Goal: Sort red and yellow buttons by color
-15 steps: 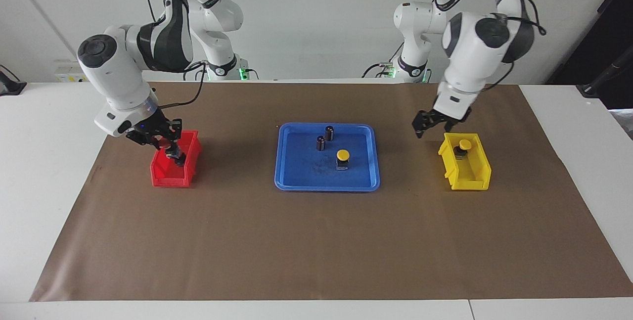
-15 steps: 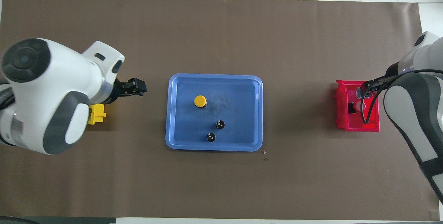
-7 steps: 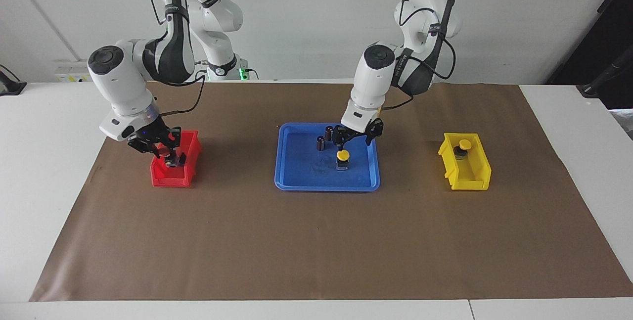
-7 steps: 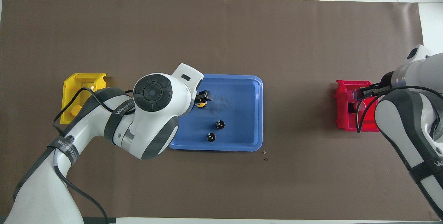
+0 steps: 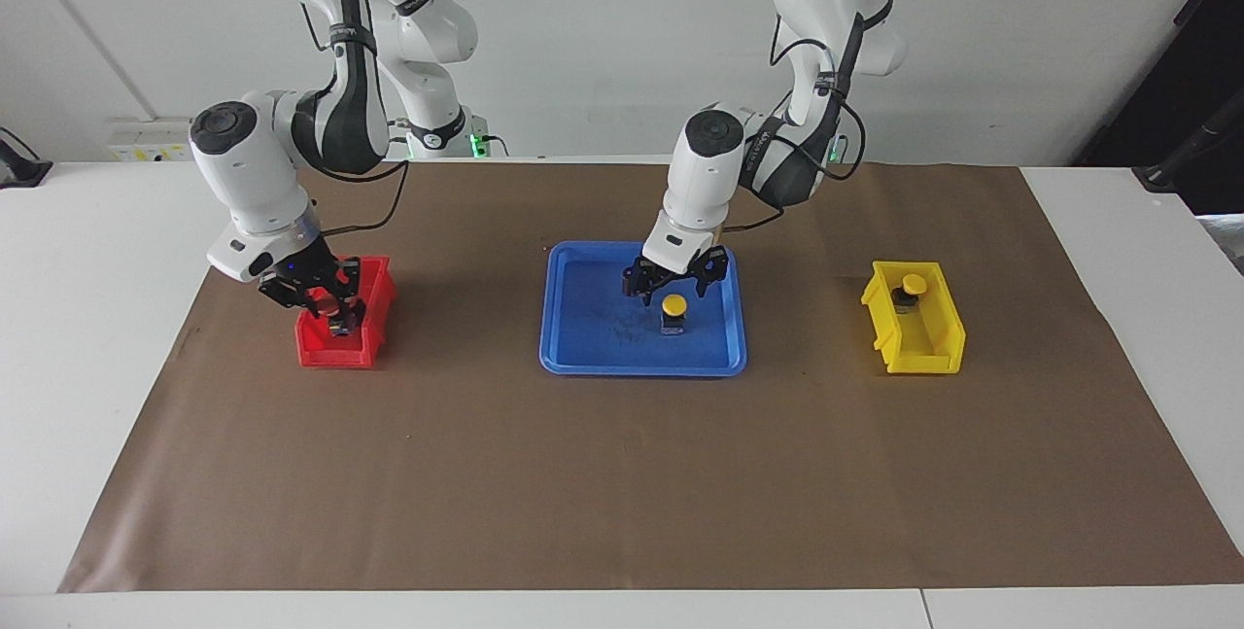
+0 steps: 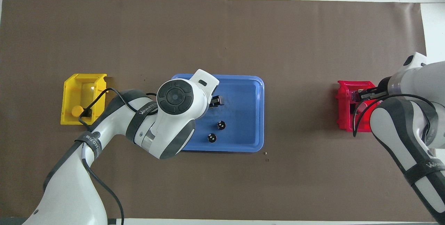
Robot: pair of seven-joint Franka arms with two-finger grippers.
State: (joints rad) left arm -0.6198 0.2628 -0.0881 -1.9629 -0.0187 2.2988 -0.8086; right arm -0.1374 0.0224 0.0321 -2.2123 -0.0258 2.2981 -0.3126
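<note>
Left pincer (image 5: pixel 673 281) over yellow button (image 5: pixel 673 305)

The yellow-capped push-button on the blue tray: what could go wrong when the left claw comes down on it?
1. The open left claw hangs just above the yellow-capped push-button on the blue plastic tray; an off-centre descent might tip it.
2. Two dark cylinders with silver tops stand close by, nearer the robots; the claw's links may knock them.
</note>
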